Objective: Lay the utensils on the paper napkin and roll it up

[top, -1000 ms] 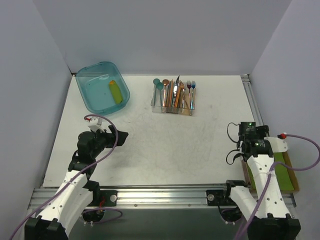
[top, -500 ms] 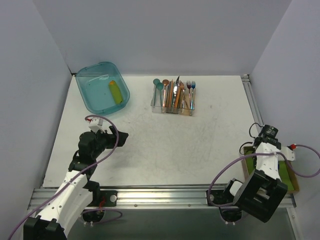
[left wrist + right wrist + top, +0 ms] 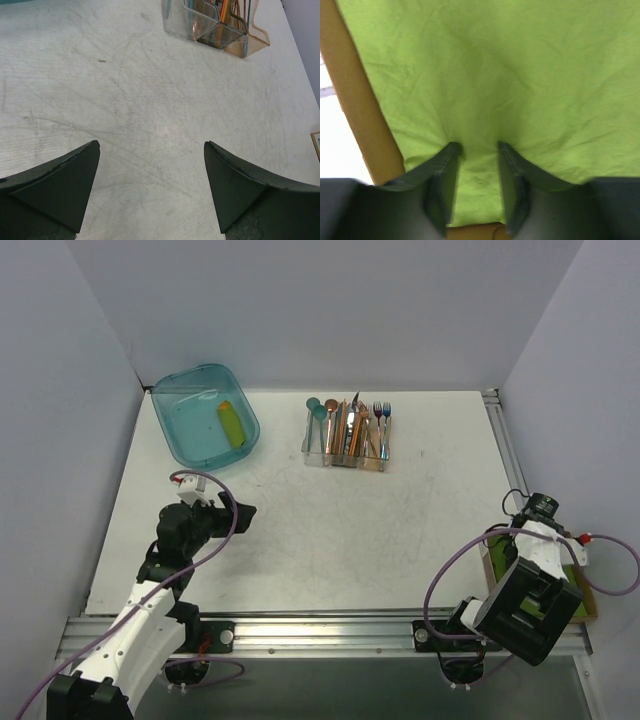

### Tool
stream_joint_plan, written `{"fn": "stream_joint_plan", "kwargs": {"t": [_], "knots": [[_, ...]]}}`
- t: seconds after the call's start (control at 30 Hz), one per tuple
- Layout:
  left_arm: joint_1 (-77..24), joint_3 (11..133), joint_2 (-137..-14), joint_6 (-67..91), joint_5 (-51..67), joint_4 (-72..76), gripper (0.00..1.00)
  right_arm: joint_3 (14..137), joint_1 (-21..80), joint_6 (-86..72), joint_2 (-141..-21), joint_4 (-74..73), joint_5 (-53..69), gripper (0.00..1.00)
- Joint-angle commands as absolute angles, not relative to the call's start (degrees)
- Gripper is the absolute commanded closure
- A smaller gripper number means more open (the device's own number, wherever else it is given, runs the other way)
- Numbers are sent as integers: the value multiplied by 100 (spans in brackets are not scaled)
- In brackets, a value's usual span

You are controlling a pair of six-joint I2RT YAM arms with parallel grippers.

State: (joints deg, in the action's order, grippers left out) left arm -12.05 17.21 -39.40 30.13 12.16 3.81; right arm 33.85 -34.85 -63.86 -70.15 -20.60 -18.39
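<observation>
The paper napkin (image 3: 520, 75) is the top lime-green sheet of a stack that lies in a brown cardboard holder (image 3: 355, 100), at the right edge of the tabletop (image 3: 330, 530), close to the base of the right arm. It looks thin and matte, with many fine wrinkles, and it has no print on it.

The right gripper (image 3: 477, 146) is down on this sheet. Its fingers (image 3: 442, 170) stand half closed with their tips pressed into the paper, and small creases run out from both tips. A strip of green shows in the gap between them. I cannot tell whether a fold is already pinched or the paper is only pushed together.

Such a sheet is very light and soft, and I think it tears easily. It can also cling to the sheet under it, so two may come up at once. A good place to take it is a small raised fold of the top sheet, near an edge, with a gentle lift.

The utensils (image 3: 350, 420) stand well apart from the napkin, in a clear caddy (image 3: 200, 27) at the far side. They look stiff and smooth — probably slippery.

The left gripper (image 3: 150, 170) hovers over bare tabletop, its fingers wide apart and holding nothing.
</observation>
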Motion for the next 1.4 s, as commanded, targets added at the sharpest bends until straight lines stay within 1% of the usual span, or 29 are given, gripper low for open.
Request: {"fn": "stream_joint_plan", "kwargs": {"t": [0.0, 0.07, 0.13, 0.17, 0.23, 0.3, 0.57, 0.77, 0.9, 0.93, 1.0, 1.03, 1.1, 1.13, 1.23, 1.27, 1.33, 1.37], "knots": [[-1231, 2030, -3894, 2909, 1160, 422, 6, 3331, -3516, -6495, -6804, -2241, -1968, 67], [-1239, 2030, -3894, 2909, 1160, 413, 6, 3296, -3516, -6521, -6619, -2268, -2021, 77], [-1239, 2030, -3894, 2909, 1160, 404, 6, 3287, -3516, -6521, -6548, -2285, -2013, 84], [-1231, 2039, -3885, 2900, 1151, 396, 6, 3287, -3516, -6530, -6530, -2303, -2013, 91], [-1239, 2039, -3885, 2900, 1160, 396, 6, 3357, -3516, -6539, -6478, -2416, -2021, 93], [-1230, 2039, -3876, 2900, 1160, 387, 6, 3436, -3516, -6539, -6373, -2540, -2065, 100], [-1231, 2039, -3894, 2900, 1178, 404, 6, 3796, -3498, -6328, -5766, -2917, -1995, 100], [-1231, 2030, -3894, 2892, 1187, 422, 6, 4209, -3323, -5863, -5292, -3068, -1382, 100], [-1239, 2021, -3911, 2892, 1187, 439, 6, 4437, -2796, -5765, -5168, -2936, -1081, 100], [-1231, 2021, -3911, 2892, 1178, 439, 6, 4491, -2395, -5800, -5177, -2927, -1098, 100], [-1239, 2021, -3894, 2892, 1178, 439, 6, 4702, -1954, -5967, -5247, -2979, -1274, 100], [-1239, 2021, -3902, 2892, 1178, 439, 6, 4763, -1525, -6003, -5282, -2962, -1309, 100], [-1239, 2021, -3885, 2892, 1169, 431, 6, 4947, -1092, -6204, -5440, -2962, -1397, 100], [-1239, 2021, -3876, 2883, 1160, 431, 6, 4983, -637, -6266, -5501, -2945, -1415, 100], [-1248, 2021, -3885, 2883, 1160, 431, 6, 5176, 120, -6581, -5782, -2857, -1625, 100], [-1248, 2021, -3876, 2883, 1160, 431, 6, 5238, 610, -6653, -5966, -2865, -1739, 100], [-1239, 2021, -3867, 2883, 1143, 404, 6, 5395, 1184, -6968, -6178, -2891, -2089, 100], [-1257, 2021, -3858, 2883, 1151, 396, 6, 5440, 1682, -7092, -6405, -2961, -2179, 100]]}}
